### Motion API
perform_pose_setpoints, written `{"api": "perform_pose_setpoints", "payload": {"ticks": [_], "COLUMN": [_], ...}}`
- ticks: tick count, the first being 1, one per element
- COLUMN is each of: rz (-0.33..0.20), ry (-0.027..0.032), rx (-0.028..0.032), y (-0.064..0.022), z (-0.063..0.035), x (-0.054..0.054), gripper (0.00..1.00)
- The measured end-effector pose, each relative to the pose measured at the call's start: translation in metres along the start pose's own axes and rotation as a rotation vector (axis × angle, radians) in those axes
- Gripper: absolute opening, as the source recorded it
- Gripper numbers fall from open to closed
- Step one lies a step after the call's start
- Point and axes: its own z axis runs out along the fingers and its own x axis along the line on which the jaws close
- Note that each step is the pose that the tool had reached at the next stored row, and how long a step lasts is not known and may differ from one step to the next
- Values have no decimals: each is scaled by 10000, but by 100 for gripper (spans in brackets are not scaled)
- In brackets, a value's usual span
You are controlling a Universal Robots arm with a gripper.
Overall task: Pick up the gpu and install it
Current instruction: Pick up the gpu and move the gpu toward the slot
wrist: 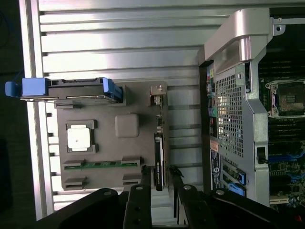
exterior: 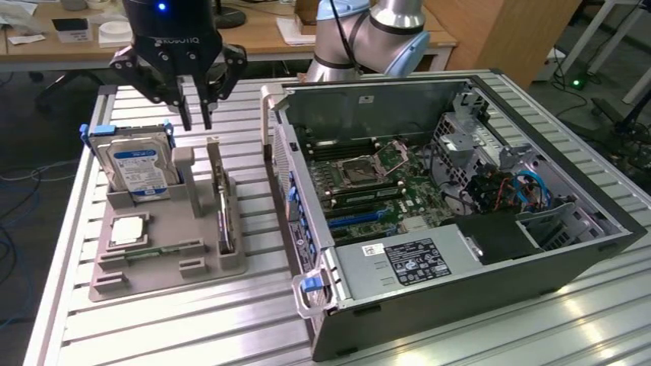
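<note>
Tool (exterior: 197, 120) narrowly parted, empty, hovering above gpu (exterior: 219, 200) standing edgewise in gray tray (exterior: 152, 268).

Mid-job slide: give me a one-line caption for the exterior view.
Gripper hovers above the gpu, which stands on edge in the grey parts holder beside the open computer case.

A slatted aluminium table (exterior: 203, 320) carries a grey holder tray (exterior: 178, 225) beside an open computer case (exterior: 489, 293), seemingly apart.
</note>
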Motion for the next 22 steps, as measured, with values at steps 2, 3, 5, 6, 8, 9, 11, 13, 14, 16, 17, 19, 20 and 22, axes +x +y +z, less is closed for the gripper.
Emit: {"api": "perform_pose_setpoints", "payload": {"ticks": [2, 3, 5, 6, 8, 9, 11, 13, 14, 16, 17, 19, 20, 22], "rz": [-1, -2, -33, -89, -311, -444, -643, -702, -704, -703, -705, -714, -718, -721], "ry": [-1, 2, 15, 31, 76, 86, 94, 99, 98, 96, 95, 96, 90, 76], "rx": [11, 21, 25, 26, 25, 22, 18, 18, 17, 16, 16, 21, 41, 113], "y": [0, -1, -1, -1, -1, -2, -4, -33, -60, -100, -107, -109, -109, -110], "z": [6, 9, 19, 24, 42, 55, 79, 105, 122, 157, 175, 207, 212, 223], "x": [0, 0, 1, 1, 1, -1, -4, -7, -9, -11, -11, -10, -10, -10], "gripper": [35, 41, 47, 53, 58, 64, 71, 71, 71, 71, 71, 71, 71, 71]}}
